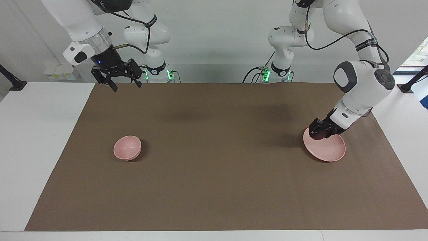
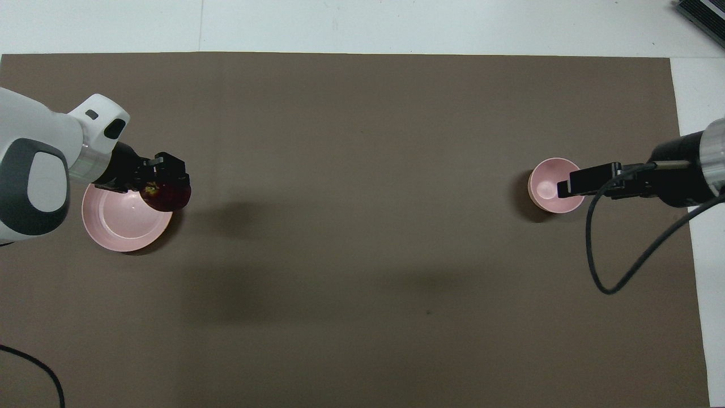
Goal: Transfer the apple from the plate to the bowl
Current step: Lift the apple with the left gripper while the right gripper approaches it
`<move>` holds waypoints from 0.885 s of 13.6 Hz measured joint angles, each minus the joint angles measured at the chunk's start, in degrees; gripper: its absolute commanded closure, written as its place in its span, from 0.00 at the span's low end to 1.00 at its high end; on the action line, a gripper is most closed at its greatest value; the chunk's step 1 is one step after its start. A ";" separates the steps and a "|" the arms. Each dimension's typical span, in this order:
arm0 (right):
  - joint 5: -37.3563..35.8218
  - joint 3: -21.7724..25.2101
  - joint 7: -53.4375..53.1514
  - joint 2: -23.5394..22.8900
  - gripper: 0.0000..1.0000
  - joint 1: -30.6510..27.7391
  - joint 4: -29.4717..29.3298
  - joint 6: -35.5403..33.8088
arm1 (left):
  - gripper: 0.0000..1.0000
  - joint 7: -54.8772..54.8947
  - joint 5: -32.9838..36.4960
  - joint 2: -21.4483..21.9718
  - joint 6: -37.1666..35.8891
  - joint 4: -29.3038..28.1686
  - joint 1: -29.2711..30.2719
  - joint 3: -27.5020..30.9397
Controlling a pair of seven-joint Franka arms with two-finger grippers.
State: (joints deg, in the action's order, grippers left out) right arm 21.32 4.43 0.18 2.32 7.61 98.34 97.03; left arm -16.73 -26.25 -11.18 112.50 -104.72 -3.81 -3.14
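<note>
1. Left tool was clamped on the apple, over the plate rim.
2. Right tool hung spread, holding nothing.
3. Count: one apple, one plate, one bowl.
4. Plate and bowl sat well apart; brown mat between was bare on the worktop.

Dark red apple held over the pink plate's two o'clock rim; pink bowl upright, well apart.
</note>
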 measured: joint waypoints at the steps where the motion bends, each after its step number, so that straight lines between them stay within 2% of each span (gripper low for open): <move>1: 1.94 -0.02 0.61 0.00 0.00 0.77 1.43 1.69 | 1.00 -4.74 -3.55 -0.01 -0.34 0.06 -0.11 -0.70; 6: 11.92 -0.07 3.93 0.05 0.00 4.59 7.09 7.45 | 1.00 -25.82 -21.27 -0.02 -0.86 0.16 -0.56 -3.58; 9: 25.75 -0.03 3.95 0.98 0.00 4.83 10.85 10.04 | 1.00 -35.01 -28.40 -0.02 -0.88 0.17 -1.03 -6.62; 12: 38.14 -0.08 4.66 2.02 0.00 6.76 15.34 15.36 | 1.00 -36.10 -35.92 -0.02 -2.15 0.16 -1.32 -8.52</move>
State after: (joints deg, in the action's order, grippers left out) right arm 59.46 4.35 4.84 4.34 14.37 113.68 112.39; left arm -52.84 -62.17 -11.20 110.35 -104.57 -5.13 -11.66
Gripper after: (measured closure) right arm 0.000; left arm 0.264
